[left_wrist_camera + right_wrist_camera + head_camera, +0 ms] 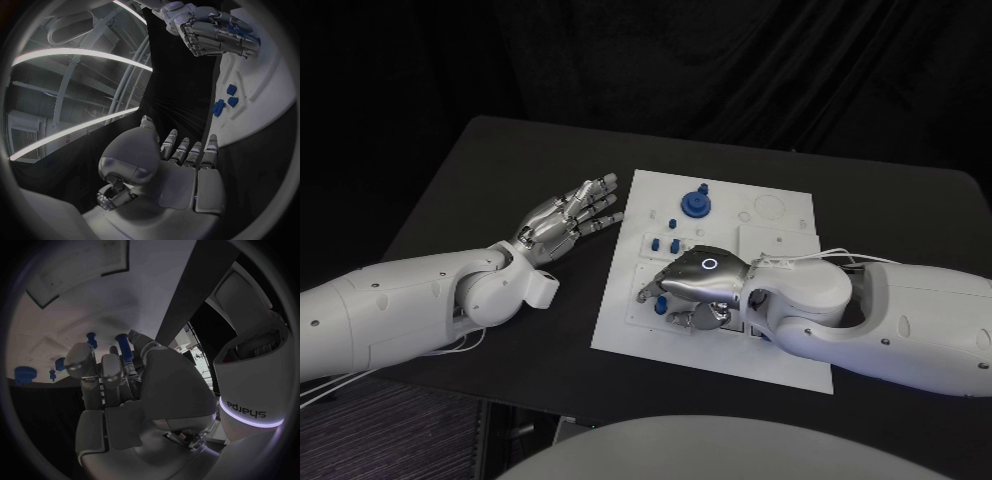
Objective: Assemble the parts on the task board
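R hand point(701, 285) fingers opening near 1 blue peg point(123, 346) over task board point(788, 215); L hand point(568, 218) fingers spread, holding nothing.

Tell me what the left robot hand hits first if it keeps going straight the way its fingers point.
Probably the task board: the left robot hand points at its near edge, then the large blue part. Its height above the table is unclear.

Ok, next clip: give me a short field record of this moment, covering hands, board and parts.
left hand: fingers spread, holding nothing, over the black table beside the board
right hand: over the board's near half, fingers curled down; a blue peg stands at the fingers, hold unclear
white rectangular task board: flat, mid-table
round blue disc part: on the board's far half
small blue pieces: just beyond the right hand
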You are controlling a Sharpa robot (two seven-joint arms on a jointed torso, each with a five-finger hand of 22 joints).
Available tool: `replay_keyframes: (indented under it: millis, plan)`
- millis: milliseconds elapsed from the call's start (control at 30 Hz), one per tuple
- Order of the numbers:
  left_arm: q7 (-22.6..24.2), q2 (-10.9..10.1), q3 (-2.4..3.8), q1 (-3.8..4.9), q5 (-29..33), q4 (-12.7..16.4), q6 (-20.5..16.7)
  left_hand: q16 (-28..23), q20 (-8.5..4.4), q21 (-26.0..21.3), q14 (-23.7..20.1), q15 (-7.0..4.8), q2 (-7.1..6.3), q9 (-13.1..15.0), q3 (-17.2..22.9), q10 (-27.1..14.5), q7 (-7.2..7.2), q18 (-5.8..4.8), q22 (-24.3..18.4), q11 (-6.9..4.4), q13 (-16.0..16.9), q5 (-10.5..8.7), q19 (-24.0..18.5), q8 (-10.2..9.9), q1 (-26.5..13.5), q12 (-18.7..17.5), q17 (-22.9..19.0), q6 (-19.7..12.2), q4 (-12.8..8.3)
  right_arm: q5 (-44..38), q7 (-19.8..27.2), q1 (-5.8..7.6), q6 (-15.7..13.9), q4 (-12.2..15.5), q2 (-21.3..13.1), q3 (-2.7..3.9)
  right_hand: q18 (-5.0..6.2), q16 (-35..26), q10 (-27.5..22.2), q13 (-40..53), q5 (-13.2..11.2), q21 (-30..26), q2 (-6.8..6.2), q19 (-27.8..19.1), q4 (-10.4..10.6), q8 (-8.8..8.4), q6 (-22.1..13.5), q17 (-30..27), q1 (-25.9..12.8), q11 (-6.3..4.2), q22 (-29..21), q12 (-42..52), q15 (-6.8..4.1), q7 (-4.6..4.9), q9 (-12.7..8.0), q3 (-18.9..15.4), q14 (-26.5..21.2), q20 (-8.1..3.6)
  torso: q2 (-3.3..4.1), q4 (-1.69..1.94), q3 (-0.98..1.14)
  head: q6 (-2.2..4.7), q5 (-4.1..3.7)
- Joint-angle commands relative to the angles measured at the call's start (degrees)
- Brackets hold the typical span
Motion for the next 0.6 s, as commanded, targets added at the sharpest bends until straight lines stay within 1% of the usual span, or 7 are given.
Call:
replay_keyframes:
  millis: [33, 67, 167, 267, 433, 467, 600]
  plan:
    - [1.85, 0.06, 0.04, -0.13, 0.38, 0.04, 0.66, -0.06, 0.27, 0.25, -0.05, 0.43, -0.01, 0.10, 0.33, -0.32, 0.25, 0.66, -0.08, -0.13, -0.07, 0.20, 0.02, -0.08, 0.64, -0.17, -0.03, 0.25, -0.14, -0.37, -0.46, -0.09, -1.10, 0.66, -0.99, 0.04, 1.10, -1.19, -4.55, 0.39, -1.97, -3.24, -0.54, -1.72, 2.54, -0.56, -8.07, -2.16, 0.34, 0.55, 5.28, 0.55, 0.19, -1.09, -3.89, -4.15, -1.96, 0.19, 0.06, -0.02, 0.04, -0.01, -0.25]
    - [1.86, 0.04, 0.04, -0.14, 0.38, 0.03, 0.63, -0.06, 0.27, 0.25, -0.05, 0.43, -0.01, 0.10, 0.33, -0.32, 0.25, 0.66, -0.08, -0.13, -0.07, 0.20, 0.02, -0.08, 0.64, -0.17, -0.03, 0.25, -0.14, -0.34, -0.56, -0.07, -1.66, 0.99, -1.59, 0.04, 1.28, -1.23, -7.07, 0.72, -2.65, -4.21, -1.35, -2.07, 6.19, -0.77, -11.69, -2.60, 2.20, 0.73, 5.13, 1.58, 0.42, -1.92, -5.88, -6.76, -2.49, 0.23, 0.05, -0.01, 0.03, -0.01, -0.36]
    - [1.87, 0.00, 0.04, -0.18, 0.38, 0.00, 0.54, -0.06, 0.27, 0.24, -0.05, 0.43, -0.03, 0.10, 0.37, -0.31, 0.26, 0.66, -0.13, -0.14, -0.07, 0.27, 0.00, -0.07, 0.70, -0.15, -0.03, 0.25, -0.14, 0.68, -0.54, 0.45, -4.23, 2.22, -3.64, 0.05, 1.67, -2.37, -11.01, 0.89, -3.58, -7.25, -4.21, -3.44, 13.76, -0.89, -14.71, -4.75, 5.71, 1.00, 4.46, 2.82, 0.73, -2.47, -7.75, -9.74, -4.22, 0.50, 0.03, -0.05, 0.03, -0.01, -0.58]
    - [1.90, -0.07, 0.04, -0.20, 0.38, 0.00, 0.46, -0.06, 0.27, 0.24, -0.05, 0.43, -0.03, 0.10, 0.37, -0.31, 0.26, 0.66, -0.13, -0.14, -0.07, 0.27, 0.00, -0.07, 0.70, -0.15, -0.03, 0.25, -0.14, 2.90, -0.02, 1.73, -7.30, 3.60, -5.77, 0.06, 1.63, -2.35, -11.61, 0.96, -3.67, -7.46, -4.26, -3.48, 13.57, -0.80, -14.36, -4.87, 5.70, 1.16, 4.45, 3.27, 0.63, -2.20, -7.78, -10.15, -4.33, 0.63, 0.01, -0.07, 0.06, -0.01, -0.97]
    - [1.96, -0.14, 0.04, -0.23, 0.38, -0.02, 0.22, -0.04, 0.26, 0.25, -0.03, 0.43, -0.07, 0.12, 0.39, -0.28, 0.27, 0.66, -0.10, -0.15, -0.05, 0.33, 0.02, -0.05, 0.77, -0.09, -0.03, 0.36, -0.15, 8.72, 1.00, 5.78, -12.75, 6.94, -11.05, 0.05, 1.61, -2.17, -10.89, 1.83, -3.05, -7.42, -2.38, -3.00, 13.36, 0.09, -10.71, -5.21, 5.82, 0.80, 4.64, 7.08, 0.38, -0.49, -7.46, -9.10, -4.26, 0.55, -0.11, -0.14, 0.09, -0.01, -1.80]
    - [1.98, -0.17, 0.04, -0.23, 0.38, -0.02, 0.15, -0.04, 0.26, 0.25, -0.03, 0.43, -0.07, 0.12, 0.39, -0.28, 0.27, 0.66, -0.10, -0.15, -0.05, 0.33, 0.02, -0.05, 0.77, -0.09, -0.03, 0.36, -0.15, 10.35, 1.21, 6.62, -13.56, 7.53, -12.10, 0.05, 1.45, -1.67, -9.60, 2.38, -2.49, -6.62, -1.25, -2.28, 13.16, 0.92, -7.36, -4.71, 6.23, 0.52, 4.93, 9.26, 0.16, 0.96, -6.88, -8.45, -3.61, 0.37, -0.15, -0.12, 0.06, -0.01, -2.00]
    - [2.03, -0.26, 0.04, -0.24, 0.38, 0.02, -0.21, -0.02, 0.26, 0.28, 0.01, 0.42, -0.15, 0.15, 0.40, -0.22, 0.29, 0.66, -0.04, -0.15, -0.03, 0.39, 0.05, -0.02, 0.87, 0.00, -0.01, 0.53, -0.16, 17.03, 1.23, 9.91, -15.07, 9.58, -16.77, 0.04, 1.19, -1.12, -4.38, 4.14, 0.29, -5.42, 0.65, -1.26, 11.59, 3.53, 2.42, -4.19, 7.76, -0.39, 5.38, 14.62, 0.48, 3.95, -4.79, -7.37, -2.80, 0.41, -0.27, -0.10, -0.01, -0.01, -3.00]
